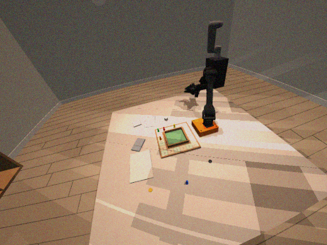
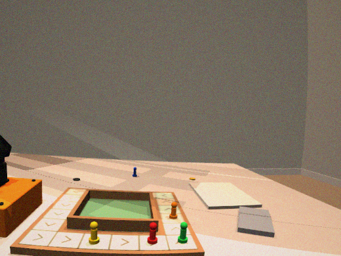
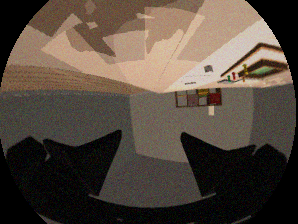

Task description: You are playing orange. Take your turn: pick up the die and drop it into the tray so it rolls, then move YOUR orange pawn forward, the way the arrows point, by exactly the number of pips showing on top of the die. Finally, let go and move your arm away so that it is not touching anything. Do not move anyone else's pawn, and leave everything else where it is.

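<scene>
Above the far part of the table, well clear of the board, we see the gripper (image 1: 190,89) held high with its fingers spread wide and nothing between them. In the wrist view both dark fingers frame only wall and table. The arm (image 1: 209,94) rises from an orange base (image 1: 205,127) that sits just right of the board (image 1: 177,139).

On the board, the tray (image 2: 113,210) with its green floor fills the middle, ringed by a wooden wall. We see the orange pawn (image 2: 173,210) standing upright on the track just right of the tray in the exterior view. Along the near edge stand the yellow pawn (image 2: 94,232), the red pawn (image 2: 152,233) and the green pawn (image 2: 183,232), each on its own square, the red and green ones close together.

In the top view, the die (image 1: 166,119) lies on the table beyond the board, a small grey speck; we cannot read its pips.

Farther out, a blue pawn (image 2: 134,172) stands alone on the table, with a black disc (image 2: 76,179) to its left and a yellow disc (image 2: 192,178) to its right. A pale slab (image 2: 224,195) and a grey block (image 2: 256,220) lie right of the board.
</scene>
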You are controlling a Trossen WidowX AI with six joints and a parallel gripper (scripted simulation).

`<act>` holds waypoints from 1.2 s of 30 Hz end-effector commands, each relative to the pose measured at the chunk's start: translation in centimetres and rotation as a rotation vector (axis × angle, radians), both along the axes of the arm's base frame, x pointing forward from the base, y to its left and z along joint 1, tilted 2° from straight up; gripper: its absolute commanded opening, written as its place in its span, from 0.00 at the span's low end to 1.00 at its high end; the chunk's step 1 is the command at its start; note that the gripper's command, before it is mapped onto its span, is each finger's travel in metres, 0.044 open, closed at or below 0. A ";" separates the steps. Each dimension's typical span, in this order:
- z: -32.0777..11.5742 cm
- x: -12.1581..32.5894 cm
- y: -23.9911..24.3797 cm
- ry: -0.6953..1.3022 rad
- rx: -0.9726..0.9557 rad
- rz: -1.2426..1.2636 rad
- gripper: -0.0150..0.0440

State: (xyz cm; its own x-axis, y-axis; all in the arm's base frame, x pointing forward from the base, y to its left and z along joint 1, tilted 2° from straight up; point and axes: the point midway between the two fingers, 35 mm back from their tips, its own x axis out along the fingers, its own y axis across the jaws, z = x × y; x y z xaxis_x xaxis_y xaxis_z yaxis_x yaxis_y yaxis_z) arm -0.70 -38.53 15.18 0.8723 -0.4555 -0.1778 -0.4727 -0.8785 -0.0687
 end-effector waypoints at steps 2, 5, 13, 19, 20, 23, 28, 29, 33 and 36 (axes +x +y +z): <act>-0.3 0.7 -0.1 0.050 -0.041 0.026 0.84; -1.7 3.9 -0.5 0.254 -0.227 0.155 0.72; -5.3 13.0 1.0 0.716 -0.812 0.687 0.72; -6.7 17.2 3.0 0.839 -1.114 0.999 0.72; -7.0 17.9 3.4 0.855 -1.172 1.057 0.72; -7.8 19.8 4.5 0.905 -1.401 1.282 0.72; -8.8 22.4 6.4 0.904 -1.766 1.646 0.72; -9.0 22.9 6.8 0.891 -1.836 1.718 0.72; -9.5 24.5 8.3 0.792 -2.120 2.009 0.72; -9.8 25.6 9.4 0.660 -2.327 2.226 0.72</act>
